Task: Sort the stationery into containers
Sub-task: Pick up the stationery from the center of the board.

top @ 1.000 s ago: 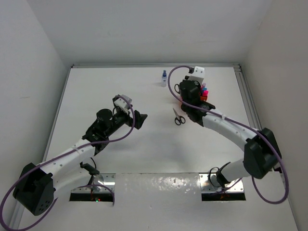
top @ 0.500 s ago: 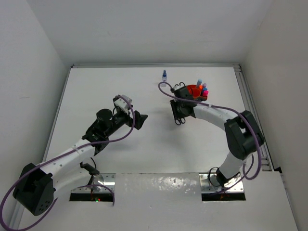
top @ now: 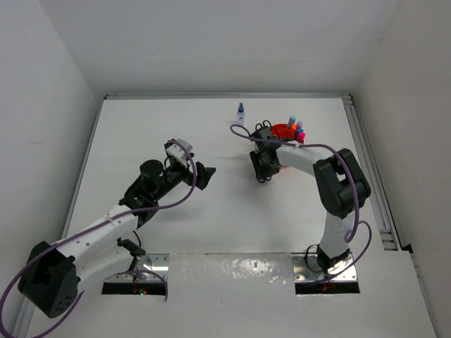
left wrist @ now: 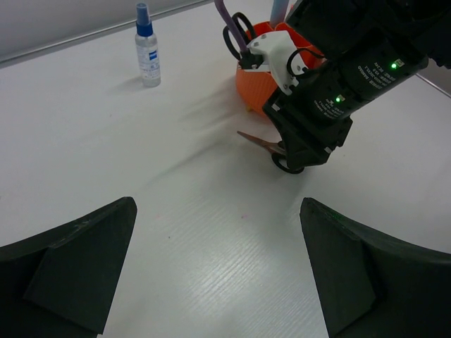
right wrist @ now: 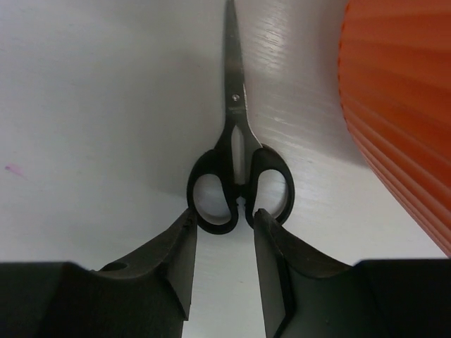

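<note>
Right end effector (right wrist: 224, 224) is down at the tabletop (top: 162, 127), right over the black handles of a pair of scissors (right wrist: 224, 158) lying flat, blades closed & pointing away from the wrist cam. Its fingers are approx halfway closed, one on either side of the left handle loop. The left fingertip is at the loop's outer edge, the right one about at the junction btwn the two loops. Can't tell if they actually pinch the handle or only bracket it. Orange tub (right wrist: 402, 105) sits just beside the scissors, on the blades' right in the wrist view, not touching them. In the tub a second pair of scissors (left wrist: 239, 29) stands handles-up, w/ a blue-capped marker (top: 291, 121) & a pink-capped marker (top: 300, 134) sticking out the top. Small blue-capped bottle (left wrist: 146, 46) stands upright on the tabletop, apart from the tub, to its left in the top view. Left end effector (left wrist: 217, 208) hovers over mid-table, well apart from all the stationery, fingers spread wide w/ nothing btwn them, facing the tub & the right arm.
</note>
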{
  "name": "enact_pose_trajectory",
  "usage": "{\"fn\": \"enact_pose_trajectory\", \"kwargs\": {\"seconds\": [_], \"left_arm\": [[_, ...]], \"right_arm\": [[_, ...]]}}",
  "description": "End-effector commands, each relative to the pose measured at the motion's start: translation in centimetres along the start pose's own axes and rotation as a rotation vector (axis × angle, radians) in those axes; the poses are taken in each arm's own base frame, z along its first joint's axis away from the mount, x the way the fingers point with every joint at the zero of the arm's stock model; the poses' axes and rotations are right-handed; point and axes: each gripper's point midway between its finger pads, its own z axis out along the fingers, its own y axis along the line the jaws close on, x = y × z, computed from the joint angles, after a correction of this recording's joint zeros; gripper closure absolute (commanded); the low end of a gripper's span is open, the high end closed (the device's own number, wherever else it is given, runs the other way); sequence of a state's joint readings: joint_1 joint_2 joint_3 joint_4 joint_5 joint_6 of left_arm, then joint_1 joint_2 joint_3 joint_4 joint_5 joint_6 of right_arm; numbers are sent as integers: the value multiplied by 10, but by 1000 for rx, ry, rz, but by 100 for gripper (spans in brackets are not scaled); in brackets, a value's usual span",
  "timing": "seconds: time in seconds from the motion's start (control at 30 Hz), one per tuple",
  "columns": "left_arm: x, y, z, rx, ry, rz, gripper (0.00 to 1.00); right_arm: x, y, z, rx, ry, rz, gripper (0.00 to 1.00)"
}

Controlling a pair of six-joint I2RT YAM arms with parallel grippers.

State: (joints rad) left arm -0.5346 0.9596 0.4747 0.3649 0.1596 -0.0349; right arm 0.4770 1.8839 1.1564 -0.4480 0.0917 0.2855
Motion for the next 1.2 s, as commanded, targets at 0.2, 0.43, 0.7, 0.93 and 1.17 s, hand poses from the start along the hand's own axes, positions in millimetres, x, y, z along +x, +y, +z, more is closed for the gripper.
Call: {"fn": "enact_pose_trajectory", "kwargs": {"seconds": [0.2, 0.43, 0.7, 0.93, 1.17], "left_arm": [[-12, 1, 0, -1, -43, 1, 0], [-14, 2, 1, -4, -44, 6, 0], [-8, 0, 0, 24, -25, 64, 1], [13, -14, -2, 204, -7, 448, 16], [47, -29, 4, 431, 9, 843, 21]], "right_arm": [[0, -9, 4, -4, 1, -19, 68], [16, -17, 20, 13, 54, -3, 70], [22, -13, 18, 0, 72, -24, 100], [-1, 14, -26, -111, -20, 5, 100], [1, 32, -31, -161, -41, 78, 100]]}}
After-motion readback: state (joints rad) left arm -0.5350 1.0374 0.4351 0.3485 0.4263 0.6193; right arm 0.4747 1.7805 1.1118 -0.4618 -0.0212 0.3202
